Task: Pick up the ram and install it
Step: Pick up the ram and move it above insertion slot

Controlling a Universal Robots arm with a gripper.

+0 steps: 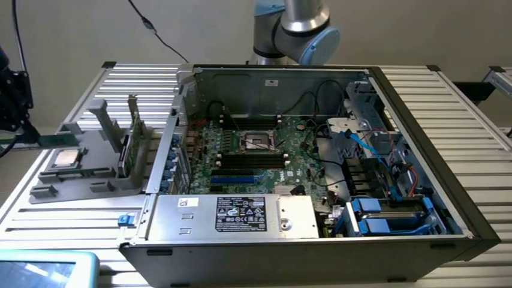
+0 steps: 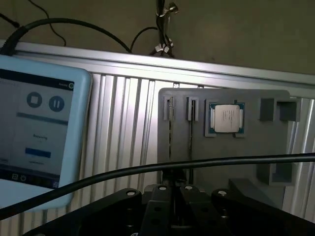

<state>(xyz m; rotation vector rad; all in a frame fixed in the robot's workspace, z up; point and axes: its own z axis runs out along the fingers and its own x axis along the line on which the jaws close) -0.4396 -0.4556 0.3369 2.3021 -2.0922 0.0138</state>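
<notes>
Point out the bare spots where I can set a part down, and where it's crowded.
Bare ribbed table runs along the exterior view's right of the computer case. A smaller strip lies between the grey holder and the tablet. Inside the case it is crowded with cables.

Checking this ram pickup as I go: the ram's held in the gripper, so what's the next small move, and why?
Probably keep the jaws shut and move toward the computer case. The gripper is shut on the ram, well off the grey holder, where another ram stands on edge in its slot. Open fingers could not carry the held one, so staying shut on the way looks like the safest small step.
</notes>
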